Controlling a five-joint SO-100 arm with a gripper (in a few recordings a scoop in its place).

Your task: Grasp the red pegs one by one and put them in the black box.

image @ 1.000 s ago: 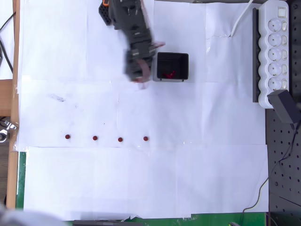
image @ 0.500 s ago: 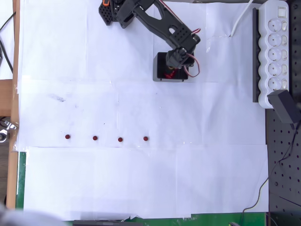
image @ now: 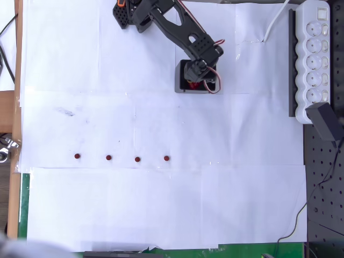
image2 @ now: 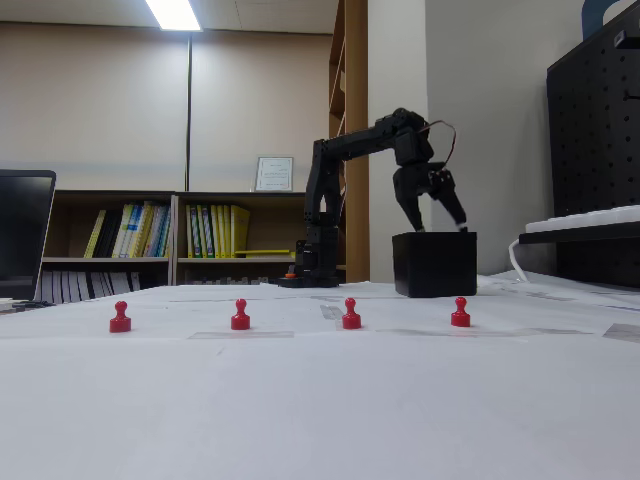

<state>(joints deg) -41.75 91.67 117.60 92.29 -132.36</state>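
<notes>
While our gripper [image2: 435,228] hangs spread above the black box [image2: 434,264], nothing between the jaws, four red pegs [image: 121,157] wait in a row well apart. We should lift clear of the rim before swinging toward the nearest peg.

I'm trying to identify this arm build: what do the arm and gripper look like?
The arm is all black with angular printed links, holes along its upper link, and an orange spot at the base. Thin red-and-white wires loop beside the wrist. The gripper has two slim black fingers.
</notes>
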